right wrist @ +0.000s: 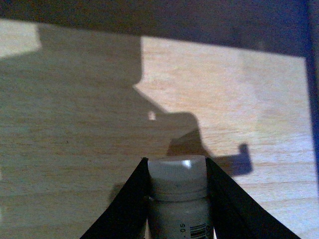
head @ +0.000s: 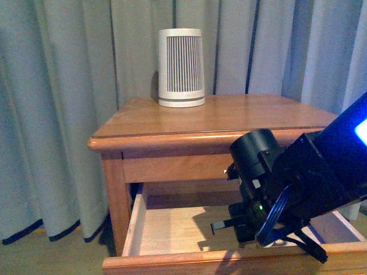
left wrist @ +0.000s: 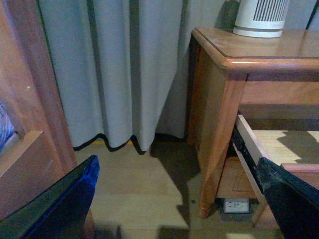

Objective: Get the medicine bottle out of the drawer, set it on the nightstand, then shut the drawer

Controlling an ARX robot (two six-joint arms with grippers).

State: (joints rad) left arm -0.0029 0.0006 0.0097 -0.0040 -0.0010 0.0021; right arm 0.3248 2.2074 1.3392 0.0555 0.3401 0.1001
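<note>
Only the right wrist view shows the medicine bottle point(right wrist: 178, 199): its white cap is pinched between the black fingers of the right gripper point(right wrist: 175, 167), over the pale floor of the drawer point(right wrist: 75, 124). In the front view the right arm dips into the open drawer and hides the bottle. The left wrist view alone shows the left gripper point(left wrist: 177, 172), spread wide beside the nightstand point(left wrist: 249, 55). Farther back, a white slatted cylinder point(head: 181, 67) stands on its top before grey curtains point(head: 69, 86).
</note>
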